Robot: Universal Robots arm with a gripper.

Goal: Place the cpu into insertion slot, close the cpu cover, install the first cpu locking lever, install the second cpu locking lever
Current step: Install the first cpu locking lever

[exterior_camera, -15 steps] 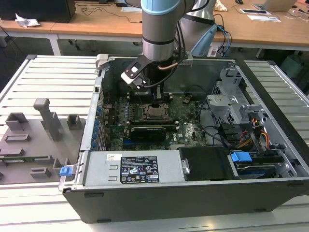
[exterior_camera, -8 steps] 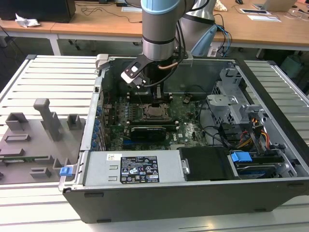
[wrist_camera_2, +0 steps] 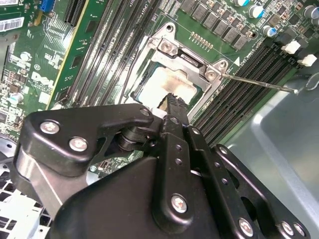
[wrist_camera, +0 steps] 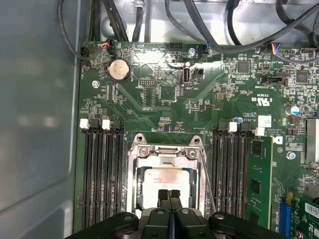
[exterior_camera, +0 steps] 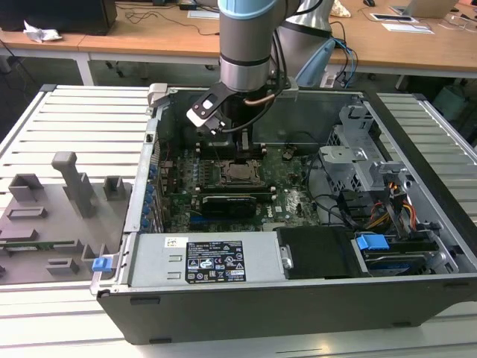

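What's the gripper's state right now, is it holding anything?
Gripper: shut, nothing visible in its grasp, tips right over the cpu; whether they touch it cannot be told.

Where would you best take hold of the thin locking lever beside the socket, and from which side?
Pinch the locking lever near its hooked free end, coming from above: that end seems to stand clear over the memory slots, while the other is hinged at the cpu cover.

The cpu [wrist_camera: 164, 178] — partly hidden behind claw [wrist_camera: 169, 193].
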